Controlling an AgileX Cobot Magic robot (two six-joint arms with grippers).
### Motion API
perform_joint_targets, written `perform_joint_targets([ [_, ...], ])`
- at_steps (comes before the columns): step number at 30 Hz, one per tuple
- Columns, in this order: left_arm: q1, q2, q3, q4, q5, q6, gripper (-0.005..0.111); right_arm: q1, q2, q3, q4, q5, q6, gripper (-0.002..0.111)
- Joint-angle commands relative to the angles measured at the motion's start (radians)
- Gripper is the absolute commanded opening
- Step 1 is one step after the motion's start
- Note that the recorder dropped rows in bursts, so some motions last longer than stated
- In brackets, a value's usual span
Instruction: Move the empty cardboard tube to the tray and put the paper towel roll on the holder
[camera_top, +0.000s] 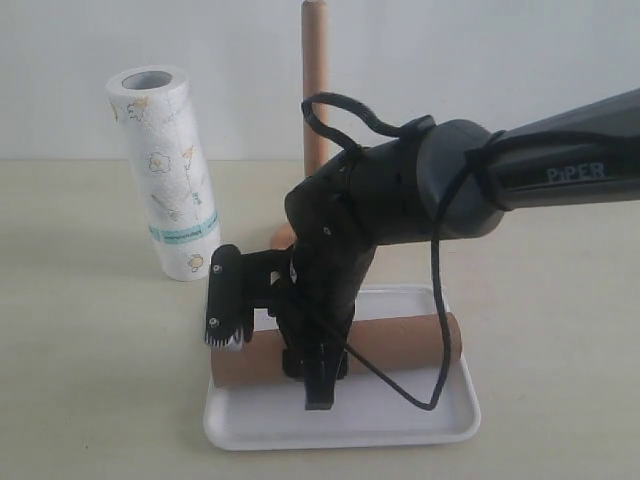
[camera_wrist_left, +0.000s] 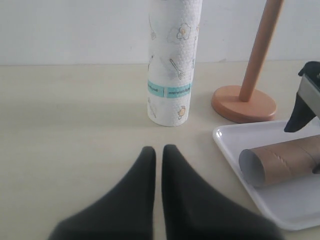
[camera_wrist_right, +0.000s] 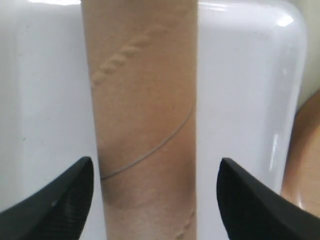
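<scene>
The pale table (camera_top: 80, 350) fills the lower two thirds of the exterior view. The dark right arm (camera_top: 560, 170) comes in from the right edge and bends down in the middle of the frame, with a black cable (camera_top: 437, 300) hanging from it. Under it, at the lower centre, lies the white tray (camera_top: 260, 415). The roll (camera_top: 165, 170) stands on end at the upper left, on the table, apart from the tray. Of the holder (camera_top: 314, 90) mostly the rod shows, at the upper centre; the arm hides nearly all of the base. The tube (camera_top: 400, 340) lies on its side inside the tray, along its length, and the arm covers its middle.

The right wrist view shows what the exterior view cannot. The right gripper (camera_wrist_right: 156, 162) is open, with one finger on each side of the tube (camera_wrist_right: 145, 100). On one side a strip of white tray (camera_wrist_right: 245, 100) shows between finger and tube. On the other side the finger is very near, and I cannot tell if it touches. The spiral seam is clear here.

The left wrist view gives the holder (camera_wrist_left: 243, 102) with its round base, on the table near a corner of the tray (camera_wrist_left: 280, 200) and not touching it; the roll (camera_wrist_left: 172, 65) stands close by. The open end of the tube (camera_wrist_left: 285, 160) shows that it is hollow. Only this view shows the left gripper (camera_wrist_left: 159, 150): it is closed, its two fingers together with nothing between them, above bare table.
</scene>
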Motion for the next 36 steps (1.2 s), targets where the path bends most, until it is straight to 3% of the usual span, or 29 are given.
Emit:
perform_joint_targets([
  [1, 0.000, -0.001, 0.004, -0.007, 0.000, 0.004, 0.004, 0.000, -0.057, -0.004, -0.037, 0.003, 0.033, 0.066],
  [18, 0.000, -0.001, 0.004, -0.007, 0.000, 0.004, 0.004, 0.000, -0.412, -0.004, -0.075, 0.099, 0.200, 0.066],
  [22, 0.000, -0.001, 0.004, -0.007, 0.000, 0.004, 0.004, 0.000, -0.528, -0.004, -0.073, 0.156, 0.338, 0.043],
  [26, 0.000, -0.001, 0.004, -0.007, 0.000, 0.004, 0.004, 0.000, -0.620, -0.004, -0.071, 0.250, 0.487, 0.005],
  [27, 0.000, -0.001, 0.004, -0.007, 0.000, 0.004, 0.004, 0.000, -0.639, -0.004, -0.068, 0.276, 0.539, 0.000],
  [32, 0.000, -0.001, 0.004, -0.007, 0.000, 0.004, 0.004, 0.000, -0.697, -0.004, -0.066, 0.361, 0.833, 0.000],
  [36, 0.000, -0.001, 0.004, -0.007, 0.000, 0.004, 0.004, 0.000, -0.699, -0.004, -0.037, 0.428, 0.927, 0.000],
])
